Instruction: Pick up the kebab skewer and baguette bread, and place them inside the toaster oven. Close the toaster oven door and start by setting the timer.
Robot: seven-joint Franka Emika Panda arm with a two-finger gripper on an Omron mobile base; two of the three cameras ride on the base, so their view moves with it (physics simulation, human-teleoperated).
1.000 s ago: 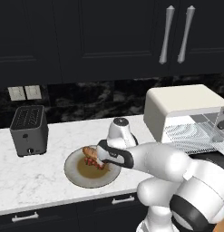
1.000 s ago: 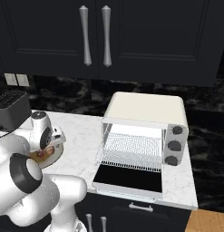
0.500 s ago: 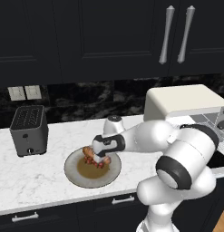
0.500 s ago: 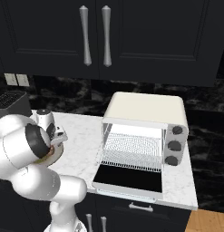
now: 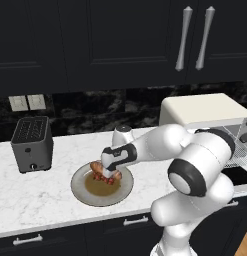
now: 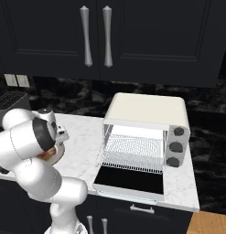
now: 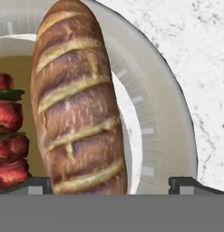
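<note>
I am holding my gripper (image 7: 111, 185) spread wide just above the baguette bread (image 7: 79, 106), which is lying on the plate (image 7: 163, 131) beside the kebab skewer (image 7: 9, 136); the skewer is running off the hand view's edge. My arm is covering most of both foods in the right view. The toaster oven (image 6: 146, 132) is standing apart, its door (image 6: 129, 180) hanging open.

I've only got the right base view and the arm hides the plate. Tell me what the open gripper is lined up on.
Observer: In the hand view the golden-brown baguette bread runs between the two fingertips, wide apart.
Operator: Report where the skewer lies.
Observer: The kebab skewer of red chunks lies right beside the loaf on the round grey plate.
Operator: Confirm what sits beyond the plate.
Observer: A dark grey slot toaster.
</note>
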